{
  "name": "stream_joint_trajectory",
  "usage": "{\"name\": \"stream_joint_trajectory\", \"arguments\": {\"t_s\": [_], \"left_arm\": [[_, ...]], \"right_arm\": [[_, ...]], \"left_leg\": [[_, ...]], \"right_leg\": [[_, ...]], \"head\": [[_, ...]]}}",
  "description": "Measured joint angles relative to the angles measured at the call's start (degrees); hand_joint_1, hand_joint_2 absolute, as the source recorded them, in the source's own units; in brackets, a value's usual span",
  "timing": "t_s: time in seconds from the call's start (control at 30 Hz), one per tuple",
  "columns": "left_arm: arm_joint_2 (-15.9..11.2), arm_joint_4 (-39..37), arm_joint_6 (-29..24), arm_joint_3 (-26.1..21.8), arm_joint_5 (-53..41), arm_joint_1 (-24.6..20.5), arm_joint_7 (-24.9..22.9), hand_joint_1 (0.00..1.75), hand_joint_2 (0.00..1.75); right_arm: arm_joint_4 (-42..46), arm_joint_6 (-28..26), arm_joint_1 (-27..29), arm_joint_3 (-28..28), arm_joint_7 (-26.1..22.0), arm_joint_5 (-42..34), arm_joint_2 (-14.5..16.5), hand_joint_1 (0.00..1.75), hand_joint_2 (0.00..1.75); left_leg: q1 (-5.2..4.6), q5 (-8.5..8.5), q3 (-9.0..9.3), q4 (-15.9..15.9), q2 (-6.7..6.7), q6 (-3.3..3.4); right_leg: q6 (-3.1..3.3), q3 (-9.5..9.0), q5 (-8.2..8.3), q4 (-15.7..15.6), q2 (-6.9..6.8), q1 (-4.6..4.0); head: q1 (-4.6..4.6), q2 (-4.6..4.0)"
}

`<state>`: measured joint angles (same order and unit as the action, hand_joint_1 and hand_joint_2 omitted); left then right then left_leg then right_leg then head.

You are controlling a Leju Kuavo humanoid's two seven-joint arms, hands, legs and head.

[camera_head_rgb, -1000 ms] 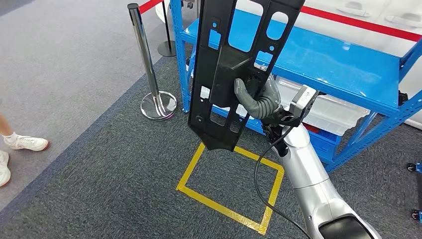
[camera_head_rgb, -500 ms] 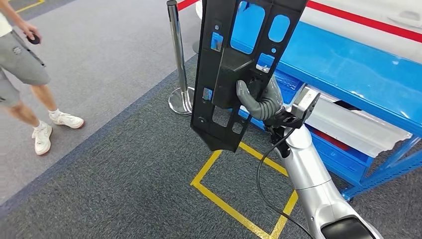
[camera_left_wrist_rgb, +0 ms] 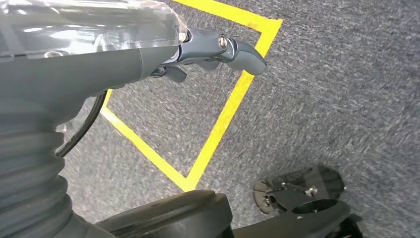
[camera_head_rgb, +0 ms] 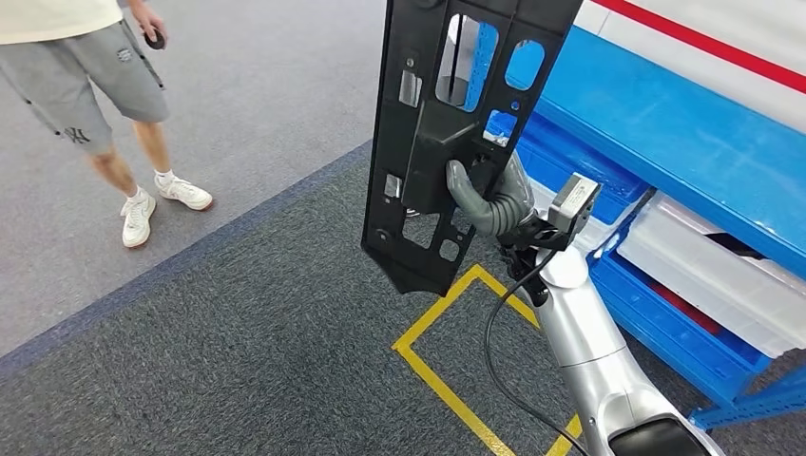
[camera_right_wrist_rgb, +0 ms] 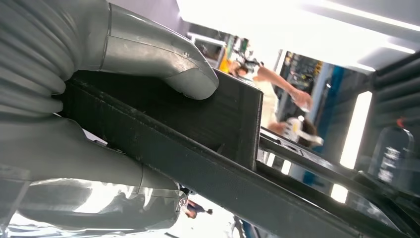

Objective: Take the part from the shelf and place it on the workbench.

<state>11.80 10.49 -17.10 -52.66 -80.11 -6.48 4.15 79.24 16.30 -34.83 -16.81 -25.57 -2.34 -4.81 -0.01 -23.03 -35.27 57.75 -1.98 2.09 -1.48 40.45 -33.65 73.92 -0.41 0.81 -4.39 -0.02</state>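
The long flat black plastic panel with cut-out windows (camera_head_rgb: 456,133) is up in the air, standing almost on end, well above the yellow tape square on the grey carpet (camera_head_rgb: 447,380). The right hand (camera_head_rgb: 489,195) grips it at a raised block near its middle, thumb hooked over the front. Just behind the panel runs the blue metal shelf (camera_head_rgb: 684,142). Off beyond the panel's other side, a person in grey shorts and white trainers (camera_head_rgb: 95,85) stands. The left hand (camera_left_wrist_rgb: 218,52) hangs over the carpet, fingers apart and holding nothing.
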Motion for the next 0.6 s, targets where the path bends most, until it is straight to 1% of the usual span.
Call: {"name": "stream_joint_trajectory", "arguments": {"t_s": [0.03, 0.07, 0.1, 0.13, 0.17, 0.2, 0.23, 0.27, 0.3, 0.33, 0.37, 0.4, 0.43, 0.47, 0.5, 0.53, 0.57, 0.6], "left_arm": [[0.0, 0.0, 0.0, 0.0, -0.1, 0.0, 0.0, 0.0, 1.75], [0.1, 0.0, 0.0, 0.0, -0.1, 0.0, 0.0, 0.0, 1.75], [0.1, 0.0, 0.0, 0.0, -0.2, -0.1, 0.0, 0.0, 1.75], [0.2, 0.0, 0.0, 0.0, -0.2, -0.2, 0.0, 0.0, 1.75], [0.2, 0.0, 0.0, 0.0, -0.2, -0.3, 0.0, 0.0, 1.75], [0.2, 0.0, -0.1, 0.0, -0.2, -0.3, 0.0, 0.0, 1.75], [0.2, 0.0, -0.3, 0.0, -0.1, -0.3, 0.0, 0.0, 1.75], [0.2, 0.0, -0.5, 0.0, 0.0, -0.3, 0.1, 0.0, 1.75], [0.2, 0.0, -0.7, 0.0, 0.1, -0.3, 0.1, 0.0, 1.75], [0.2, 0.0, -1.0, 0.0, 0.1, -0.2, 0.1, 0.0, 1.75], [0.2, 0.0, -1.2, 0.0, 0.0, -0.2, 0.1, 0.0, 1.75], [0.2, 0.0, -1.3, 0.0, -0.2, -0.2, 0.1, 0.0, 1.75], [0.2, 0.0, -1.4, 0.0, -0.3, -0.3, 0.1, 0.0, 1.75], [0.2, 0.0, -1.4, 0.0, -0.5, -0.4, 0.1, 0.0, 1.75], [0.2, 0.0, -1.4, 0.0, -0.7, -0.4, 0.2, 0.0, 1.75], [0.2, 0.0, -1.4, 0.1, -0.9, -0.4, 0.1, 0.0, 1.75], [0.2, 0.0, -1.3, 0.1, -1.1, -0.2, 0.1, 0.0, 1.75], [0.2, 0.0, -1.3, 0.2, -1.4, 0.0, -0.1, 0.0, 1.75]], "right_arm": [[-0.2, -0.1, 0.2, 0.0, 0.0, 0.1, 0.0, 1.75, 1.75], [-0.3, -0.1, 0.3, 0.0, 0.0, 0.1, 0.0, 1.75, 1.75], [-0.4, -0.2, 0.3, 0.0, 0.0, 0.1, 0.0, 1.75, 1.75], [-0.4, -0.2, 0.2, 0.0, 0.0, 0.1, 0.0, 1.75, 1.75], [-0.4, -0.3, 0.2, 0.0, 0.0, 0.1, 0.0, 1.75, 1.75], [-0.4, -0.3, 0.1, 0.0, -0.1, 0.1, 0.1, 1.75, 1.75], [-0.5, -0.2, 0.1, 0.0, -0.1, 0.1, 0.2, 1.75, 1.75], [-0.5, -0.2, 0.0, 0.0, -0.1, 0.1, 0.3, 1.75, 1.75], [-0.5, -0.2, -0.1, 0.0, -0.1, 0.2, 0.4, 1.75, 1.75], [-0.5, -0.2, -0.2, 0.0, -0.2, 0.2, 0.5, 1.75, 1.75], [-0.4, -0.1, -0.3, 0.0, -0.3, 0.2, 0.5, 1.75, 1.75], [-0.4, -0.1, -0.3, 0.0, -0.3, 0.2, 0.6, 1.75, 1.75], [-0.4, 0.0, -0.2, 0.0, -0.4, 0.2, 0.6, 1.75, 1.75], [-0.5, 0.0, 0.0, 0.0, -0.4, 0.2, 0.6, 1.75, 1.75], [-0.5, 0.0, 0.3, 0.0, -0.4, 0.2, 0.6, 1.75, 1.75], [-0.5, 0.0, 0.5, 0.0, -0.4, 0.2, 0.6, 1.75, 1.75], [-0.5, -0.2, 0.6, 0.0, -0.4, 0.2, 0.6, 1.75, 1.75], [-0.6, -0.3, 0.7, 0.0, -0.4, 0.2, 0.6, 1.75, 1.75]], "left_leg": [[0.05, -0.01, -0.05, 0.2, -0.77, -0.02], [0.11, -0.07, -0.09, 0.4, -1.55, -0.12], [0.18, -0.19, -0.2, 0.8, -2.28, -0.32], [0.16, -0.31, -0.44, 1.2, -2.91, -0.62], [0.15, -0.35, -0.72, 1.4, -3.45, -0.99], [0.16, -0.31, -1.04, 1.6, -3.96, -1.37], [0.22, -0.14, -1.3, 1.6, -4.48, -1.78], [0.33, 0.03, -1.47, 1.4, -5.06, -2.15], [0.34, -0.11, -1.65, 1.6, -4.79, -2.47], [0.33, -0.72, -2.08, 2.5, -3.84, -2.76], [0.27, -1.96, -2.98, 4.5, -2.38, -2.98], [0.25, -3.67, -4.32, 7.6, -0.6, -3.15], [0.28, -5.49, -5.99, 11.5, 0.53, -3.28], [0.32, -6.83, -7.45, 14.9, 1.15, -3.33], [0.33, -7.27, -8.16, 16.9, 1.44, -3.31], [0.33, -6.73, -7.85, 16.7, 1.59, -3.2], [0.29, -5.26, -6.38, 14.3, 1.79, -2.99], [0.15, -3.52, -4.19, 10.3, 2.5, -2.67]], "right_leg": [[-0.05, -0.35, 1.13, -0.8, 0.11, 0.12], [-0.08, -1.66, 3.07, -3.6, 0.43, 0.3], [-0.13, -3.41, 4.88, -7.3, 1.45, 0.59], [-0.17, -4.99, 6.15, -10.7, 2.67, 0.82], [-0.14, -6.0, 6.81, -13.0, 3.67, 0.97], [-0.04, -6.38, 6.81, -13.9, 4.32, 0.98], [0.19, -6.39, 6.78, -14.1, 4.11, 0.77], [0.56, -6.36, 6.91, -14.1, 3.5, 0.74], [0.97, -6.46, 7.04, -14.4, 2.84, 0.72], [1.42, -6.58, 7.17, -14.6, 2.16, 0.72], [1.79, -6.69, 7.27, -14.8, 1.47, 0.76], [2.04, -6.78, 7.29, -14.9, 0.76, 0.58], [2.22, -6.78, 7.26, -14.9, 0.03, 0.38], [2.31, -6.78, 7.2, -14.9, -0.77, 0.17], [2.39, -6.79, 7.14, -14.9, -1.58, 0.01], [2.46, -6.83, 7.07, -14.9, -2.35, -0.13], [2.48, -6.94, 6.98, -14.9, -3.04, -0.24], [2.45, -7.1, 6.85, -14.9, -3.66, -0.33]], "head": [[0.0, 0.0], [0.0, 0.0], [0.01, 0.0], [0.01, 0.0], [0.01, 0.0], [0.01, 0.0], [0.0, 0.0], [0.0, 0.0], [0.0, 0.0], [-0.01, 0.0], [-0.02, 0.0], [-0.02, 0.0], [-0.02, 0.0], [-0.02, 0.0], [-0.02, 0.0], [-0.02, 0.0], [-0.02, 0.0], [-0.02, 0.0]]}}
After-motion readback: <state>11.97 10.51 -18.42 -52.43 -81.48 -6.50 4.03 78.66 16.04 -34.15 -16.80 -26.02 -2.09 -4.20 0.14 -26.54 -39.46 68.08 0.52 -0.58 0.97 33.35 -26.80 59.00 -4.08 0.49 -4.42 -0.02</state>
